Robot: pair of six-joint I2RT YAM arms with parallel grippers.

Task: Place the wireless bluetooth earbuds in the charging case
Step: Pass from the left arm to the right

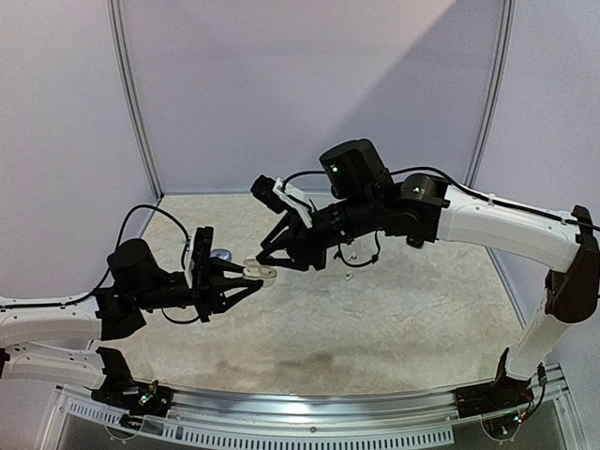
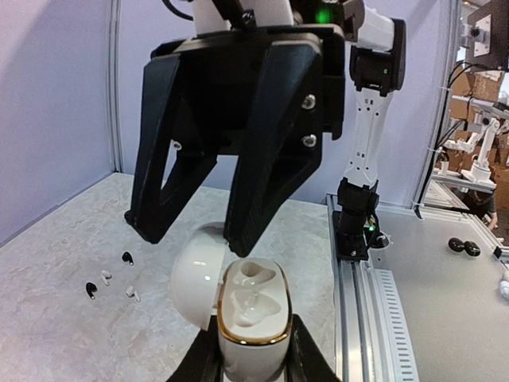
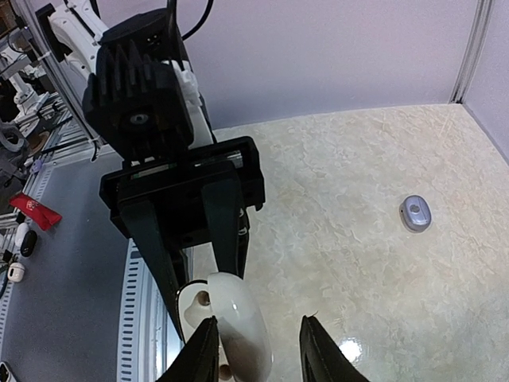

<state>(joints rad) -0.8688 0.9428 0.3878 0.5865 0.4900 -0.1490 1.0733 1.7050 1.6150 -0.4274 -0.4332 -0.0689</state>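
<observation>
Left wrist view: your left end effector (image 2: 254, 362) clamps the open case (image 2: 253, 312), right end effector (image 2: 193, 237) apart over its lid (image 2: 191, 278), earbuds (image 2: 127, 258) on the bench (image 2: 48, 326) below-left; closing may wrench the case loose.

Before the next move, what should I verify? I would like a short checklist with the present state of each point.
1. Case gripped by the left hand: ok, its fingers are shut on the base.
2. Lid open: ok, it is swung to one side.
3. Seats in the case free: cannot tell, the white shapes inside may be earbuds or bare moulding.
4. Right hand carries an earbud: not ok, its open fingers straddle the lid and no earbud shows in them.
5. Earbuds left to pick: ok, four lie loose on the table.
</observation>
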